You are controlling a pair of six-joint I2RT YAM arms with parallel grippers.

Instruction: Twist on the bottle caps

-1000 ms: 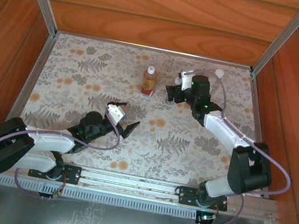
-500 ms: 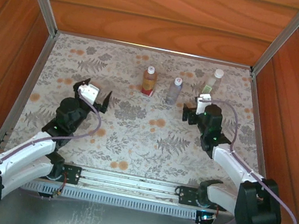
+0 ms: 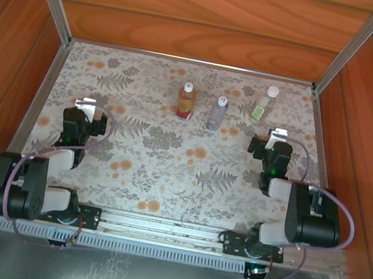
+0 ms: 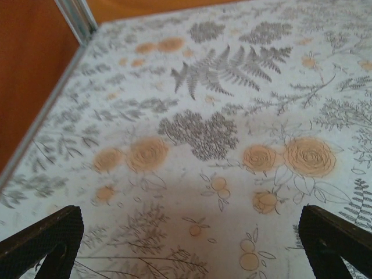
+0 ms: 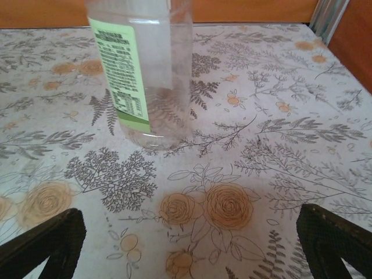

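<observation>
Upper middle of the top view: three bottles stand upright in a loose row on the floral tabletop [image 3: 165, 179]. The amber bottle [image 3: 186, 102] is leftmost, the bluish bottle [image 3: 217, 114] is just beside it, and the green-label bottle [image 3: 262, 108] stands apart toward the upper right.
Caps: a white cap [image 3: 273, 91] sits on the green-label bottle, and the other two necks show white tops as well. Whether any is screwed tight cannot be told.
Key relation: the green-label bottle [image 5: 145, 70] lies just ahead of the right jaws, up and left of centre in the right wrist view. Its long axis is vertical and its neck is cut off by the top edge.
Nearer arm: the right arm [image 3: 303, 218], folded at the lower right, is near that bottle. The left arm [image 3: 60, 157] is folded at the left edge, well apart from all three.
Right jaws: spread wide, with the tips at the two lower corners of the wrist view. They hold nothing and touch nothing.
Left jaws: equally wide and empty, over bare floral print.
Judgement: capping looks finished or nearly so. Any tightening left would mean reaching above the bottle, since the cap sits higher than the jaws now point.
</observation>
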